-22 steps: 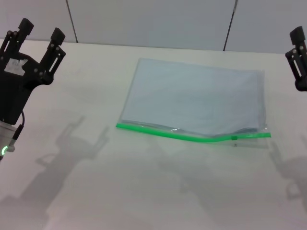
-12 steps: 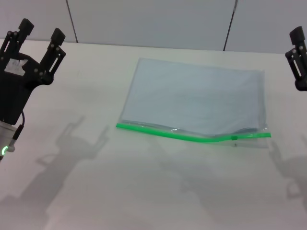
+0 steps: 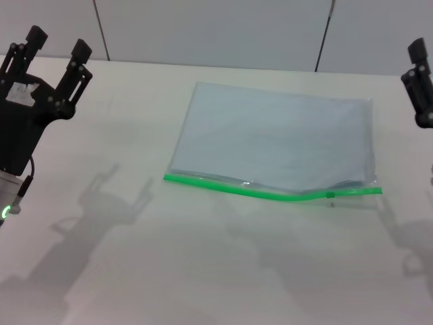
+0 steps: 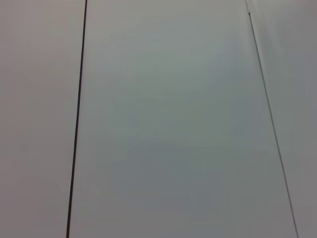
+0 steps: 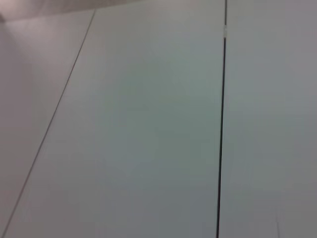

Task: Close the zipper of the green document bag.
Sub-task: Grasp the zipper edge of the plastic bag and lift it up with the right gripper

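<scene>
1. The green document bag lies flat on the white table. Its zipper appears unclosed, the slider near the right end; no gripper touches it.
2. The left gripper, fingers spread wide, hangs well left of the bag.
3. The right gripper is well right of the bag; it is open.

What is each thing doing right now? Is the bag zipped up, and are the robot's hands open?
Bag: lying flat on the table, nothing touching it.
Zipper: along the near edge, wavy; slider sits near the right end; cannot tell how much is zipped.
Left gripper: open, raised at the left, holding nothing.
Right gripper: at the right edge, away from the bag.
</scene>
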`<state>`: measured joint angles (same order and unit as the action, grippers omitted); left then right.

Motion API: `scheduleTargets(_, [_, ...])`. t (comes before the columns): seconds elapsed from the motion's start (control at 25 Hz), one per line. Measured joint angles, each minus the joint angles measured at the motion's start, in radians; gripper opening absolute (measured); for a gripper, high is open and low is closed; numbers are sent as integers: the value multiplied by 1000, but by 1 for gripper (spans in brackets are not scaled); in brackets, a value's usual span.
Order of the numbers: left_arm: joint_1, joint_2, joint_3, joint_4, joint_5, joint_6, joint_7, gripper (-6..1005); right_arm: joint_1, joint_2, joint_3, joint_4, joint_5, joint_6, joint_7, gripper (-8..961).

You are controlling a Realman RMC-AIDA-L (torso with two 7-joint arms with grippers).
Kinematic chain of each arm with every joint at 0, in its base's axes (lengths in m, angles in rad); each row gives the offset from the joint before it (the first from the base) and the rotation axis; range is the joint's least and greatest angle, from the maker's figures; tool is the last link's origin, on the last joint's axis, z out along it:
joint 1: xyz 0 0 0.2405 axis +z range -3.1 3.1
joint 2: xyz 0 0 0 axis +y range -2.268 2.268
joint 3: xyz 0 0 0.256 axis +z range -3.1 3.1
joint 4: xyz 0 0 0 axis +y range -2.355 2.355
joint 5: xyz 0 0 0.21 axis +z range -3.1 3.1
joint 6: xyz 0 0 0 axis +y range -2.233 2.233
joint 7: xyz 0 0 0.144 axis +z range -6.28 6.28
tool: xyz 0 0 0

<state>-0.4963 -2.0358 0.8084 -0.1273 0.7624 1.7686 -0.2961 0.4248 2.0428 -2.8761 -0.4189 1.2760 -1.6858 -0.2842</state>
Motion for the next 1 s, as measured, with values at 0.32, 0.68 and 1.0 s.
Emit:
scheduleTargets(0.32, [-1,2,0,0,0,0,0,718,1,3,0,-13,2,120,-275,769])
scheduleTargets(0.68, [8,5,-8,5,-8,0,0,716,-75,5,0,-3,8,208,-726,768])
scheduleTargets(1.0, [8,5,-8,8,-6,2,0,713,-87,5,3,7,73,427,-953,769])
